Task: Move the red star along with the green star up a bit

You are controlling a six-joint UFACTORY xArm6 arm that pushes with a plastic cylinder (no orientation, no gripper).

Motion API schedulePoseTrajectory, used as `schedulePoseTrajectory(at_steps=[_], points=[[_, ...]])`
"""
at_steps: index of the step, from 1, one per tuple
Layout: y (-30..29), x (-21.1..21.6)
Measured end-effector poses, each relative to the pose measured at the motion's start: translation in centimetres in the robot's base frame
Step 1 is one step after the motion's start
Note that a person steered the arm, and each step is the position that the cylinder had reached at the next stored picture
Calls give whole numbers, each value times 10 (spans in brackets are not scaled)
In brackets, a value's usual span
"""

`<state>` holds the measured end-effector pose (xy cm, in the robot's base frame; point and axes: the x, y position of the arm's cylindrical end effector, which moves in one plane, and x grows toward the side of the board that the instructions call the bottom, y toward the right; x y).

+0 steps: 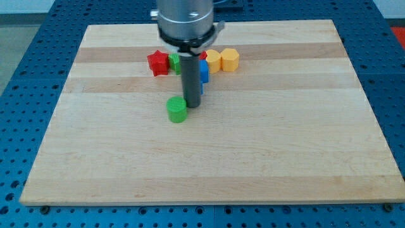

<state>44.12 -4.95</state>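
Camera view: my tip (193, 104) beside green block (177, 109)

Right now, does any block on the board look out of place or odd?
Only the green block stands alone, below the row with the red star, beside my tip. Nothing looks tipped or damaged.

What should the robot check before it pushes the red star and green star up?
1. Red star block in view: ok.
2. Green star block beside it, to the view's right: ok, though partly hidden by the rod.
3. My tip below both stars, ready to push up: not ok; it stands right of the green cylinder block, lower down and off to the view's right.
4. Wooden board room above the stars: ok.
5. Blue block and yellow blocks touching the stars: cannot tell.
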Motion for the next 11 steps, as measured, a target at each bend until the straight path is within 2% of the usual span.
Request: schedulePoseTrajectory(at_steps=[2,4,6,9,11], points=[[-76,21],[-78,-43],[-91,-66],[-65,-97],[-67,-137]])
